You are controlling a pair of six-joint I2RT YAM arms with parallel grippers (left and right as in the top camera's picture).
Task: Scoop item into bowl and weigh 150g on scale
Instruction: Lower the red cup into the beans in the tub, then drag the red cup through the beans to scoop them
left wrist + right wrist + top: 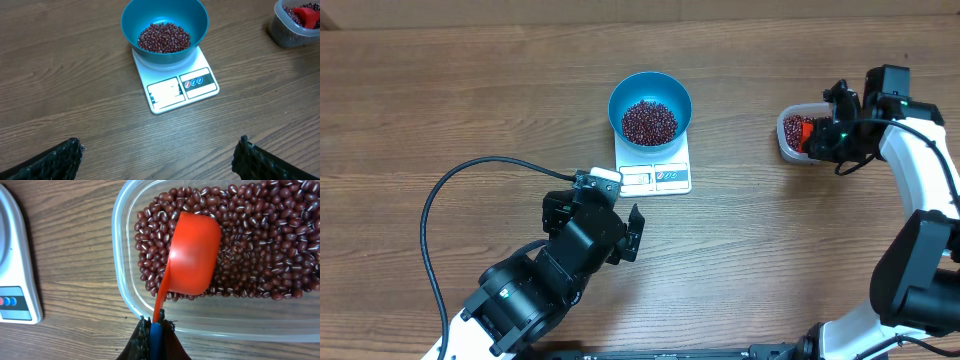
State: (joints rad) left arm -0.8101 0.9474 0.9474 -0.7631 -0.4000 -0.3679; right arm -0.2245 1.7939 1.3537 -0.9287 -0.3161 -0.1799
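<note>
Orange-red scoop (192,255), handle pinched in the right gripper's (156,330) closed jaws, is lying on the beans (260,240) in the tub (117,280), long axis running straight out from them, while the blue bowl (650,85) is sitting on the scale (655,178) well to its left, before the left gripper's (159,147) spread jaws.

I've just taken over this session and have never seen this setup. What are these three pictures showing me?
You are looking at two robot arms at a wooden table, each ending in a two-finger gripper. The overhead view looks straight down. The other two views come from cameras on the wrists.

On the table stands a white scale with a blue bowl on it, partly filled with dark red beans. On the right arm's side sits a clear tub holding more of them.

The left gripper is open and empty, facing the scale. The right gripper is shut on the handle of an orange scoop, whose cup is in the tub.
</note>
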